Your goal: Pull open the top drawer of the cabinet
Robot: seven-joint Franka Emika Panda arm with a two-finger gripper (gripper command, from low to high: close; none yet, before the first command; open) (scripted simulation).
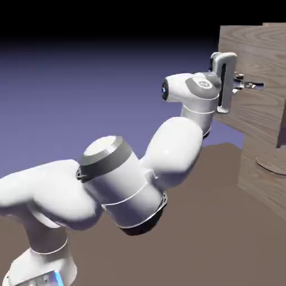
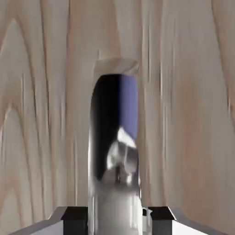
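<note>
Grip and Position Status

The two-finger end effector (image 2: 118, 221) of the white robot arm (image 1: 174, 151) is closed, pinching the shiny grey metal bar handle (image 2: 114, 197) between its fingertips. The top drawer (image 1: 246, 56), faced in grey-brown wood grain, projects from the tall wood-grain cabinet (image 1: 277, 23) at the exterior view's right, standing proud of the lower drawer front (image 1: 260, 187).

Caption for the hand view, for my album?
A shiny bar handle between dark fingertips, against pale wood grain.
</note>
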